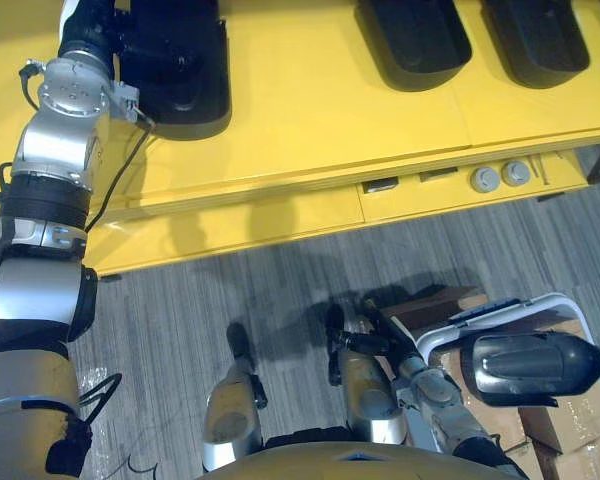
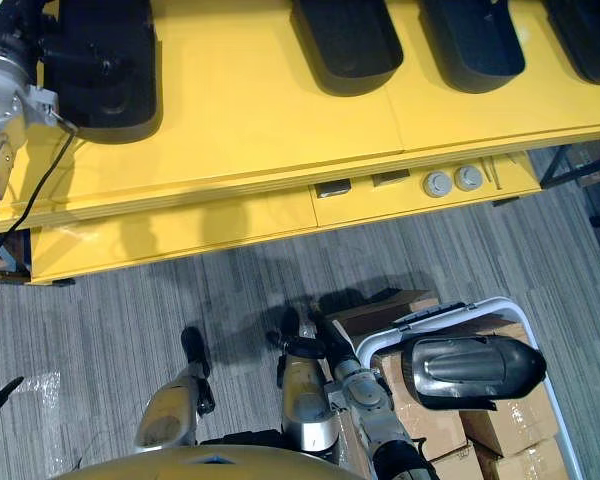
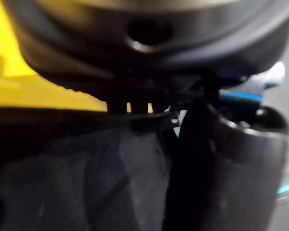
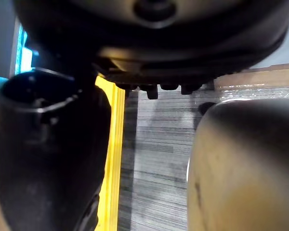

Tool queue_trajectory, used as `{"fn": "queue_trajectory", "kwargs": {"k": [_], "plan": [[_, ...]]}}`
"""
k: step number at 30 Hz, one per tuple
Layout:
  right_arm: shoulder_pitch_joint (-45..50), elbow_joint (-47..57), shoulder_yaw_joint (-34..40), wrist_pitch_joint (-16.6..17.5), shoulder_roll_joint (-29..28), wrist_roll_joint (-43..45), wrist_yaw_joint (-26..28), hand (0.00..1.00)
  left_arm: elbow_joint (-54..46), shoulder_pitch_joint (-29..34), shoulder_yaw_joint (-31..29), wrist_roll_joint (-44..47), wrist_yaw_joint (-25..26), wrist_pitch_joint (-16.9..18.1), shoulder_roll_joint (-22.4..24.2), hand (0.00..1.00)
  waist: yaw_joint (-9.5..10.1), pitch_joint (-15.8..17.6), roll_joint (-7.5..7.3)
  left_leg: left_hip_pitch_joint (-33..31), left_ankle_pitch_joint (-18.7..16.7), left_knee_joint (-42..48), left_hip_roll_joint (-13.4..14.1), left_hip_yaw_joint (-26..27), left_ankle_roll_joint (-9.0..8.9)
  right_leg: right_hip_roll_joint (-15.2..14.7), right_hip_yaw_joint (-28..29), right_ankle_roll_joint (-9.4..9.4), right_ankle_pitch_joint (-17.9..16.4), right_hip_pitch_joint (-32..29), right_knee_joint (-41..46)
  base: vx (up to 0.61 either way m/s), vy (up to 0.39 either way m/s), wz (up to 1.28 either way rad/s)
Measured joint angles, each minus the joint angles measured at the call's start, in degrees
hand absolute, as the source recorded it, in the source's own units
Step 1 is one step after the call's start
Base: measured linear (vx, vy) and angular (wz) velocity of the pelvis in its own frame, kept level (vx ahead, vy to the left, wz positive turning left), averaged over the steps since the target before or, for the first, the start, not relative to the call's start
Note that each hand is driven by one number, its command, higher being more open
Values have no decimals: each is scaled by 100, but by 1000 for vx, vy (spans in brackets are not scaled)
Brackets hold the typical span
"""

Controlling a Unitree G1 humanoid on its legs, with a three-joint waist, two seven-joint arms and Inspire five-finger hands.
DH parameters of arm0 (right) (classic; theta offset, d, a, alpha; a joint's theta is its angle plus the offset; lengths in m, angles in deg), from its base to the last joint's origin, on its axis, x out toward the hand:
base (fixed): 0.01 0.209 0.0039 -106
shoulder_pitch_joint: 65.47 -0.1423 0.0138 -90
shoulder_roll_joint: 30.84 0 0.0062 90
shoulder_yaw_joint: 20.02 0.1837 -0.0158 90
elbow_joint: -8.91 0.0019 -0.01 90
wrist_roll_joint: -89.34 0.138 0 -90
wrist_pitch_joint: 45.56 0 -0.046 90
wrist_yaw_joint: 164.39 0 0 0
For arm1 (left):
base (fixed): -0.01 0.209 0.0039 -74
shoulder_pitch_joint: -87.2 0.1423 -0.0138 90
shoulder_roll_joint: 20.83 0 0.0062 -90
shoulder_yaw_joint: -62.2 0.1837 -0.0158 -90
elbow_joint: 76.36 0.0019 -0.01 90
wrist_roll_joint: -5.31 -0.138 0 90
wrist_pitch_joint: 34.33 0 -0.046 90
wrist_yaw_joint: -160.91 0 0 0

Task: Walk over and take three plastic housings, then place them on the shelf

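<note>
Yellow shelf (image 1: 310, 110) edge: L arm reaches up, left hand (image 1: 115, 35) on far-left housing (image 1: 195, 95), grip can't tell. Right hand (image 1: 365, 335) hangs low, fingers loose, empty, beside bin (image 1: 555, 297); I've open floor (image 1: 180, 300) between.

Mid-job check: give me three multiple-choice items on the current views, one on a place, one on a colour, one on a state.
1. Where is the left hand? A. at a black housing at the left of the shelf; B. in the white bin; C. on the cardboard boxes.
2. The shelf's colour? A. grey; B. white; C. yellow.
3. The housing in the bin is: A. held by the right hand; B. lying loose on the boxes; C. upright on the shelf.
Answers: 1A, the left arm reaches up to it; 2C, its boards are yellow; 3B, the right hand is apart from it.
</note>
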Motion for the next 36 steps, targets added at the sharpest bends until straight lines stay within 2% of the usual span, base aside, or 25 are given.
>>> {"fn": "queue_trajectory", "kwargs": {"k": [2,5,8,11,13,16,19,20,23,25,26,28,33,34,36], "plan": [[77,8,22,38,1,13,-84,100,43,149,-76,-15,4,-58,47,100,-5,-50,16,240,-13,-113,18,93,-19,42,51,0,-1,192,-84,64,4,-24],[475,204,16,124,-6,21,-354,100,263,651,-407,1,105,-142,287,100,-141,-577,97,374,-79,-157,49,205,-77,77,64,1,-1,356,-260,110,2,-11],[831,472,-6,240,-22,-54,-495,100,387,824,-435,28,252,-147,456,100,-152,-837,108,563,-82,-155,52,412,-79,79,62,-2,-3,587,-379,113,5,-7],[1076,926,-32,360,-30,-73,-688,100,370,896,-521,32,452,-110,529,100,-176,-1113,140,638,-83,-155,71,488,-81,61,46,-1,-2,712,-499,60,2,-3],[1214,1481,-25,369,-22,-306,-1006,100,280,972,-628,45,666,74,529,100,-186,-1220,182,736,-106,-155,139,537,-108,81,28,-2,-3,801,-516,6,-4,-6],[1327,2457,264,363,-9,-341,-1556,100,-512,1523,-795,264,951,470,529,100,-227,-1456,306,760,-152,-155,150,579,-131,87,-25,3,1,852,-551,-5,2,3],[1351,4035,1048,363,-6,-216,-2108,100,-2295,2615,-1465,309,1263,853,546,100,-227,-1660,403,871,-218,-154,155,647,-121,88,-62,4,1,970,-554,0,0,0],[1346,4582,1356,365,9,-215,-2259,100,-2921,3048,-1827,305,1422,1108,612,100,-214,-1729,413,920,-246,-146,163,653,-120,92,-77,6,-1,1030,-570,0,0,0],[1345,5389,1773,382,180,-223,-2349,100,-4133,3955,-2623,223,1833,1662,1011,100,-131,-1937,404,909,-344,-10,203,656,-144,101,-104,8,-4,1090,-594,0,0,0],[1320,5837,1937,460,458,-229,-2227,100,-5133,4933,-3199,168,2207,2251,1587,100,-23,-2169,409,910,-364,8,218,598,-155,112,-181,8,-5,1185,-693,4,-24,9],[1276,5883,1955,486,507,-233,-2163,100,-5379,5175,-3309,140,2259,2342,1764,100,11,-2212,412,911,-365,7,220,569,-156,114,-209,8,-5,1205,-701,1,-25,25],[997,5919,1974,501,732,-229,-1794,100,-5954,6074,-3503,-268,2368,2629,2485,100,151,-2338,407,883,-362,-5,169,350,-173,135,-409,12,-7,1291,-798,-31,-30,37],[103,5906,1827,527,1084,-220,-1185,100,-5908,7424,-3649,-587,2386,2596,3568,100,547,-2457,404,600,-226,-11,123,-103,-156,113,-798,58,37,1315,-993,-28,-26,44],[-187,5870,1730,524,1099,-225,-1078,100,-5757,7630,-3734,-608,2406,2423,3742,100,630,-2456,393,554,-197,-9,117,-218,-145,113,-907,44,50,1348,-993,-2,-25,38],[-564,5789,1523,441,1135,-229,-941,100,-5433,7839,-3842,-528,2409,2298,3885,100,705,-2461,381,511,-182,2,112,-320,-147,110,-1007,40,51,1371,-993,19,-14,30]]}}
